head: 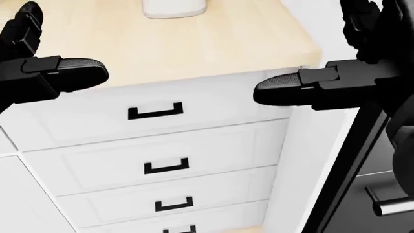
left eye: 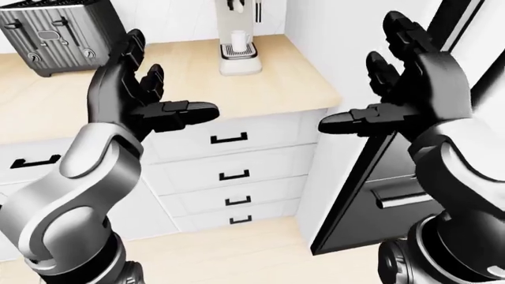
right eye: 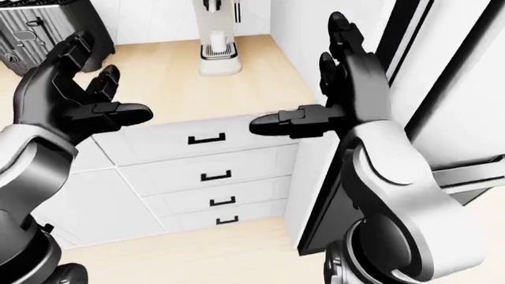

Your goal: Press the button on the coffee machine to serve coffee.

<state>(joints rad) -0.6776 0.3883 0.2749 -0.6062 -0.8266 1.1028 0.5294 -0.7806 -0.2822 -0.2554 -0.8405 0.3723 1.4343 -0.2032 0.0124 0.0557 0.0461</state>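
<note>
A white coffee machine (left eye: 238,41) stands on the wooden counter (left eye: 268,89) at the top of the left-eye view, with a white cup (left eye: 238,38) on its drip tray. Its button does not show. My left hand (left eye: 146,97) is raised open at the left, fingers spread, well below and left of the machine. My right hand (left eye: 395,94) is raised open at the right, thumb pointing left, also apart from the machine. Both hands are empty.
A grey toaster (left eye: 55,32) sits on the counter at top left. White drawers (left eye: 229,157) with black handles lie under the counter. A dark tall appliance (left eye: 410,189) with a steel handle stands at the right, beside a white panel.
</note>
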